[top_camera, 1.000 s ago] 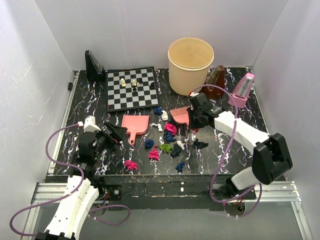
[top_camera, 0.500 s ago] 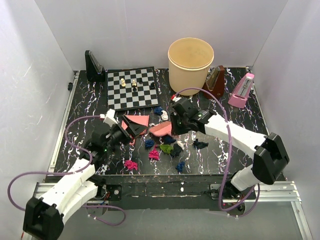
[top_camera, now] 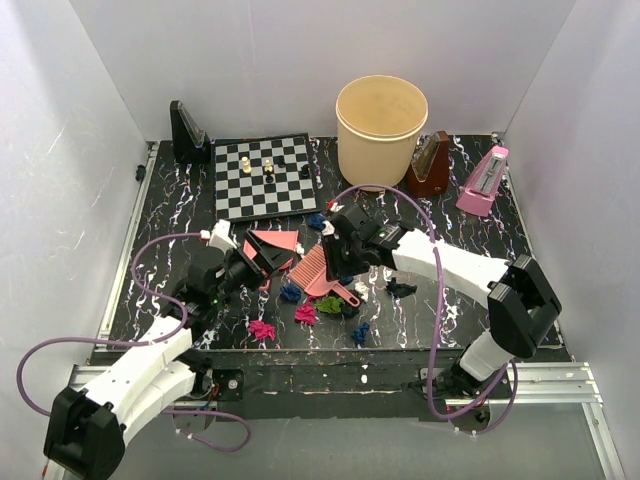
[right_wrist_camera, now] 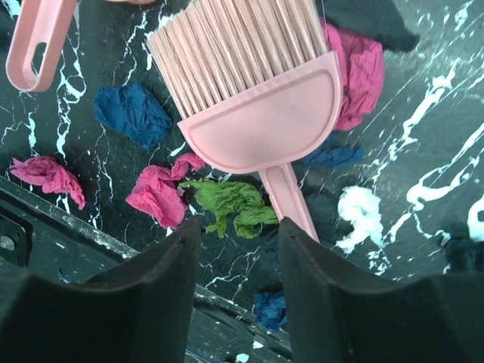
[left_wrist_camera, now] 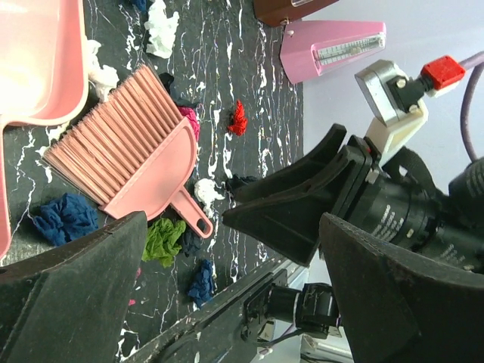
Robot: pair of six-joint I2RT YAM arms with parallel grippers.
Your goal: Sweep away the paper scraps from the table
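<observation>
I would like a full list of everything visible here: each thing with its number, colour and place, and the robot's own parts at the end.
table: one, black with white and purplish veins, under everything
paper scraps: about a dozen, magenta, blue, green, white, red, mid-table toward the front
brush: one, pink, lying among the scraps
dustpan: one, pink, left of the brush
chessboard: one, black and white, back left
chess pieces: a few, pale and dark, on the chessboard
tub: one, beige, back centre
brown metronome: one, right of the tub
pink metronome: one, back right
stand: one, black, back left corner
left gripper: open, by the dustpan
right gripper: open, at the brush handle
</observation>
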